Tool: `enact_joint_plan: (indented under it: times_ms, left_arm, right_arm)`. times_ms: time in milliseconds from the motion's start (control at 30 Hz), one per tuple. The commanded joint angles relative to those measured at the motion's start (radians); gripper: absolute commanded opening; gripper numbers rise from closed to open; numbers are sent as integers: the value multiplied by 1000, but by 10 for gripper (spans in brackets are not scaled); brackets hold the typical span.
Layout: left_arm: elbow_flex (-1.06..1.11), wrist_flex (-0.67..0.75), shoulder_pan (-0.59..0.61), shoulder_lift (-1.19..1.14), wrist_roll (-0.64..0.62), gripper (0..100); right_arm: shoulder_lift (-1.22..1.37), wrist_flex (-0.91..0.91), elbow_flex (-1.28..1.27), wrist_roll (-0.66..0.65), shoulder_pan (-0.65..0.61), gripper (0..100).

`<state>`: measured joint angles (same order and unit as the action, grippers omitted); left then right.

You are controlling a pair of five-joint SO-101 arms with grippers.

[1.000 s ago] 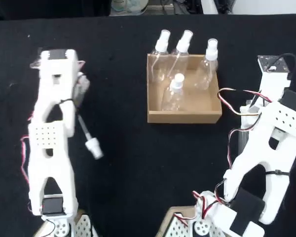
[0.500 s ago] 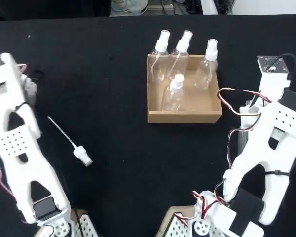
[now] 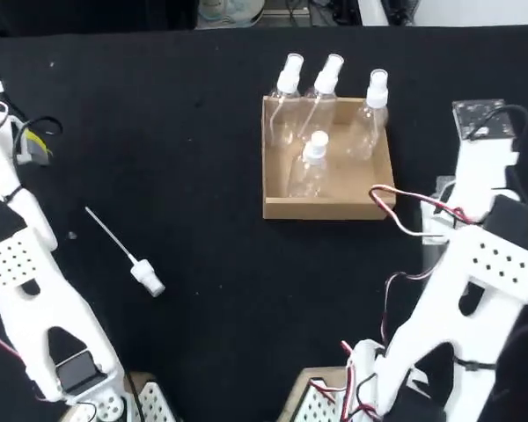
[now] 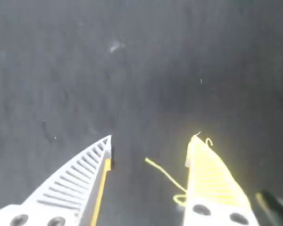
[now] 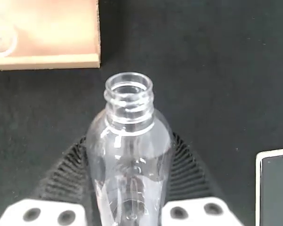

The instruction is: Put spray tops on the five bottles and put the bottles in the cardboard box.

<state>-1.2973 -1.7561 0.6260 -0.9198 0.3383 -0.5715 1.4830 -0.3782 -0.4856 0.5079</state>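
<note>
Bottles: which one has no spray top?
The bottle in the right gripper, outside the cardboard box: its neck is open. The four bottles in the box wear white tops.

Left pincer (image 4: 152, 141) agape, right pincer (image 5: 129, 143) tight around the bottle (image 5: 129, 96).

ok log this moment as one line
left gripper open, empty | right gripper shut on uncapped bottle | spray top loose on table | four capped bottles in cardboard box

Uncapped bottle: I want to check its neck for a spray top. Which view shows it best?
The right wrist view: the bottle stands close in the right gripper, neck open and bare. In the high view the right arm mostly hides it; the left wrist view faces black table.
</note>
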Motion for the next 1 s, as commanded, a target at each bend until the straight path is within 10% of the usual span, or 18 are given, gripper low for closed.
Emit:
enact_joint_plan:
  times_ms: [0, 367, 600, 967]
  left_arm:
    - [236, -8, -18, 245, 78, 252]
    - [1001, -2, -283, 822, 371, 256]
    - [1219, 189, -386, 899, 457, 258]
    - [1305, -3, -470, 974, 893, 258]
  right_arm:
    - [-45, 9, 2, 11, -40, 11]
    - [-53, 41, -1, 31, -61, 11]
    - [-53, 78, -1, 28, -60, 11]
    - [-114, 129, -1, 26, -54, 11]
